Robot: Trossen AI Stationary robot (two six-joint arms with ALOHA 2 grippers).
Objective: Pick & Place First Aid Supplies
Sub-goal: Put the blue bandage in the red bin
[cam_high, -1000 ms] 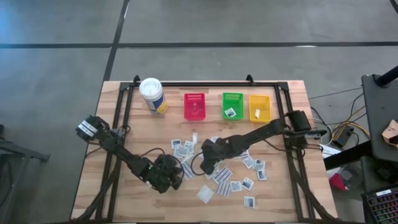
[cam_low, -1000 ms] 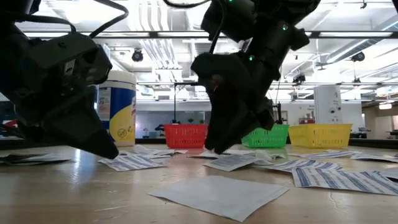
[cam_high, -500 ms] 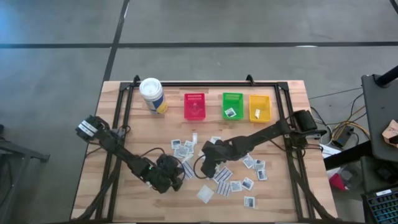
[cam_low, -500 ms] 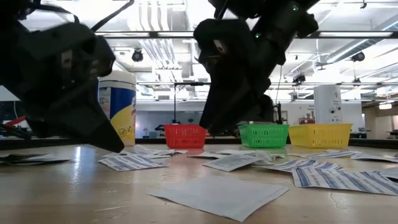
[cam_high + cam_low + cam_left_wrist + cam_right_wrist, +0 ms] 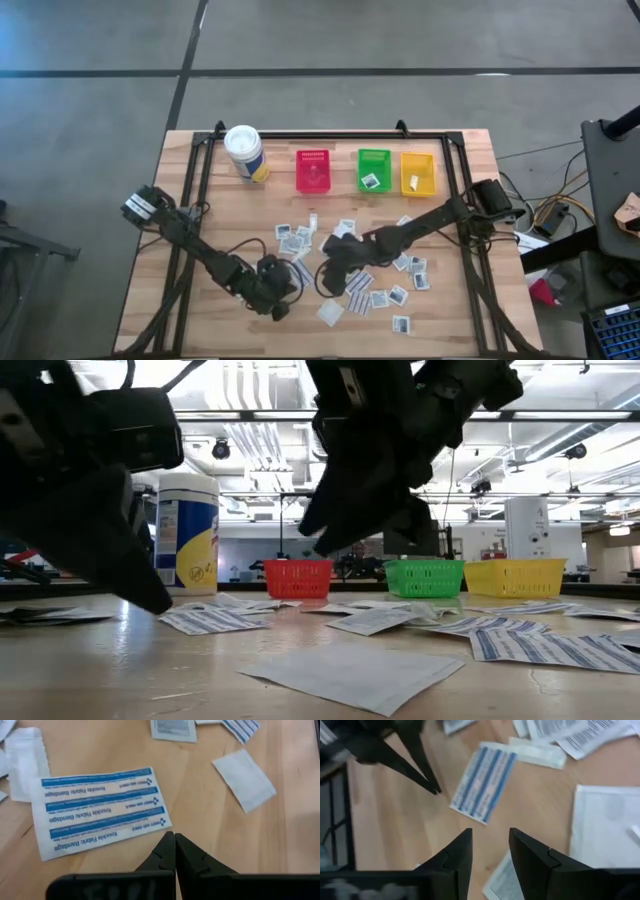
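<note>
Packet [image 5: 97, 810] with blue stripes lies just beyond closed left hand [image 5: 174, 840].

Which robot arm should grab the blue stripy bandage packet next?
Probably the right. Its end effector is open above the table, with the blue-striped packet just ahead. The left end effector is shut, its tips beside that same packet, so it would have to open first.

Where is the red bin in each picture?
High view: red bin at the far edge, leftmost of three bins.
Low view: red bin far back, near the middle.
Left wrist view: not in it.
Right wrist view: not in it.
Shared landmark: green bin right beside it.
</note>
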